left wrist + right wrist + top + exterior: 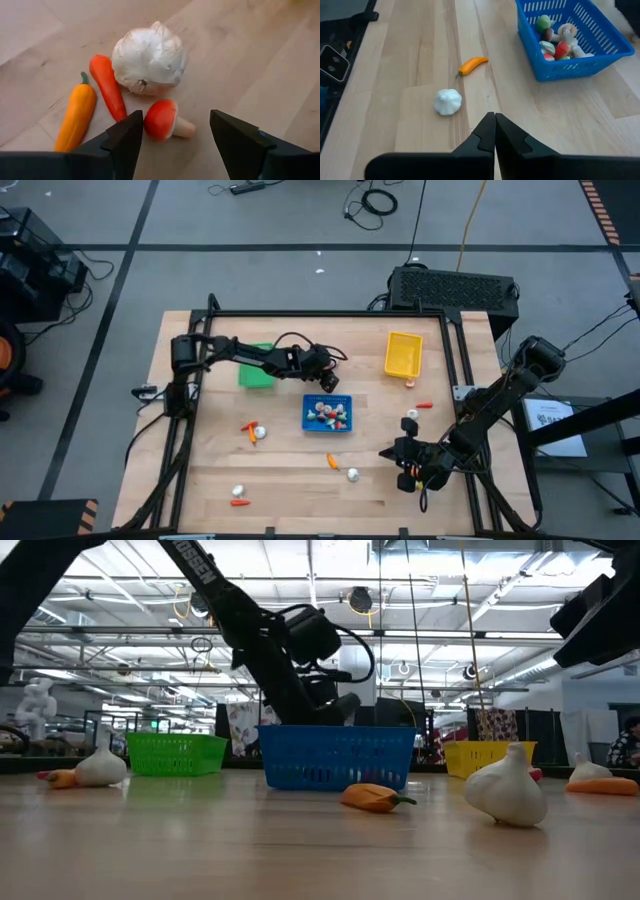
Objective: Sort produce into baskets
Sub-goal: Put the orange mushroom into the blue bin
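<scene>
Tabletop (250, 60) wood beneath left pincer (175, 120), spread apparently above mushroom (162, 120).

The bench (200, 470) is pale wood. The baskets are perforated: one green (256, 367), one blue (328, 416), one yellow (403, 353). Scattered on the bench lie a white garlic bulb (447, 101), an orange pepper (472, 64), a red carrot (107, 87) and a red-capped mushroom (167, 120).

From above, the pile in the blue basket (328, 426) is too small to sort out — perhaps mushrooms among it — and the green basket (256, 376) lies half hidden under the left arm.
</scene>
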`<state>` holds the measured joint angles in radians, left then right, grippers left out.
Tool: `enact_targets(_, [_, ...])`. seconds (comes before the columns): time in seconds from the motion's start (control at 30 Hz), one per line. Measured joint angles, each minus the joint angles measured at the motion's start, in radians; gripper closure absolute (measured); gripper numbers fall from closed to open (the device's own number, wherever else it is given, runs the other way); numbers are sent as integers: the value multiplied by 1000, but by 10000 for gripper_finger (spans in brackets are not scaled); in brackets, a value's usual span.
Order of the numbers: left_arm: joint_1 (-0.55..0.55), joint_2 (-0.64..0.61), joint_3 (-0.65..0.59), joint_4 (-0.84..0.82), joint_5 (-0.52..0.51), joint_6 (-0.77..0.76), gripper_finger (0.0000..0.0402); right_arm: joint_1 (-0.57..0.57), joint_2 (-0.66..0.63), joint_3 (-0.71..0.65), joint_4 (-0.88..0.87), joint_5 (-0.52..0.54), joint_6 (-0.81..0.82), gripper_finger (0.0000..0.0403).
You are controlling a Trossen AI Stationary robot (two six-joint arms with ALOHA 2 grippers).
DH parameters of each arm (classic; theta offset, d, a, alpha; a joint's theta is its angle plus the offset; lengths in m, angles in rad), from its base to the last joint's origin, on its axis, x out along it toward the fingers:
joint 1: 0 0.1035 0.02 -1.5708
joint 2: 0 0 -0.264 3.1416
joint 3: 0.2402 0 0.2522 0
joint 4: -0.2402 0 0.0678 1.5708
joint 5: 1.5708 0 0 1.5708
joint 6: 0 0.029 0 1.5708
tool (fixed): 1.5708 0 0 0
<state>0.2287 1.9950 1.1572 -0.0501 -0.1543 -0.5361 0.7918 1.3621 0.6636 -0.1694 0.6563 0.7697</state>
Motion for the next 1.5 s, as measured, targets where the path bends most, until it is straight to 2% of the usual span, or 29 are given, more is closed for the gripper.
enact_targets(0.27, [0, 14, 0, 7, -1, 29, 179, 0, 0, 0, -9, 0, 1, 403])
enact_targets(0.33, [0, 14, 0, 4, -1, 74, 197, 0, 0, 0, -9, 1, 0, 403])
enact_targets(0.53, [0, 13, 0, -6, 0, 76, 264, 0, 0, 0, -8, 1, 3, 403])
enact_targets(0.67, [0, 7, 0, -17, 1, 75, 291, 0, 0, 0, -8, 1, 3, 403])
enact_targets(0.87, [0, -62, 19, -118, 49, 77, 298, 0, 0, 0, -6, 1, 25, 403])
enact_targets(1.03, [-22, -155, 37, -209, 50, 76, 299, 0, 0, 0, -6, 2, 26, 403])
enact_targets(1.2, [-97, -229, 39, -224, 97, 73, 299, 0, 0, 0, -7, 2, 29, 403])
enact_targets(1.37, [-205, -234, 37, -212, 99, 75, 299, -15, 0, 0, -8, 1, 48, 403])
enact_targets(1.5, [-276, -214, 37, -193, 39, 81, 299, -40, -28, -1, -55, -5, 67, 403])
